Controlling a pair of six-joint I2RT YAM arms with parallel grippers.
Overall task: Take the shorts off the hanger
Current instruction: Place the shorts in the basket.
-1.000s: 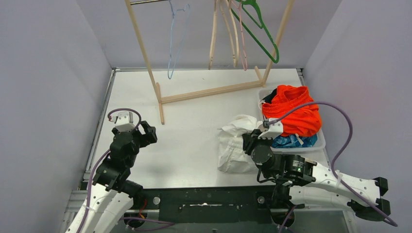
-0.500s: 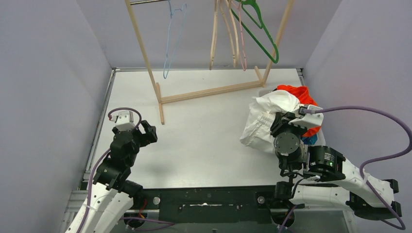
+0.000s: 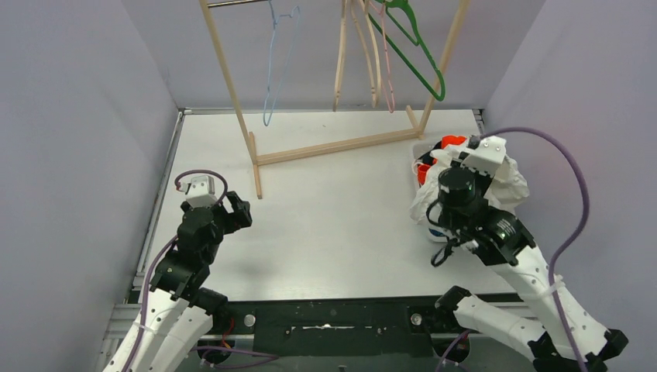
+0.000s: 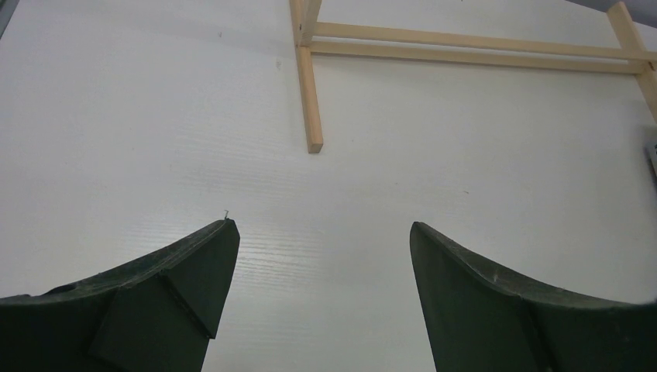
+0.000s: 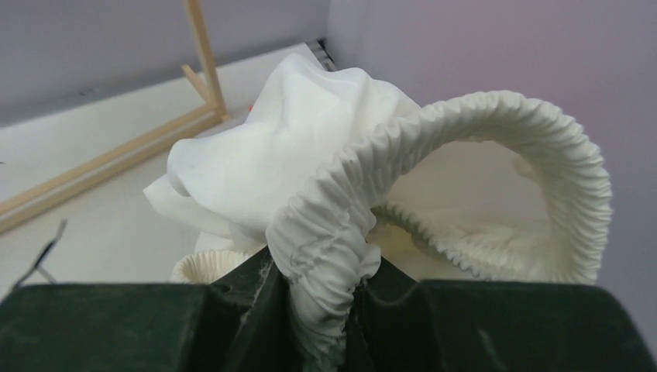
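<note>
White shorts (image 5: 271, 163) clamped in our right pincer (image 5: 321, 287); left pincer (image 4: 321, 232) wide, idle. Hangers (image 3: 418, 66) all bare; we judge only drop-off pending.

Right tool (image 5: 321, 310) pinching white shorts (image 5: 294, 147)
Ribbed waistband (image 5: 465, 116) bunches between the closed jaws, looping rightward; a wooden rack (image 5: 108, 159) stands behind.

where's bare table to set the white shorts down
Bare: the wide stretch of table between the left gripper and the bin, in front of the rack's base bar. Crowded: the bin, where the right gripper holds the white shorts over orange fabric.
</note>
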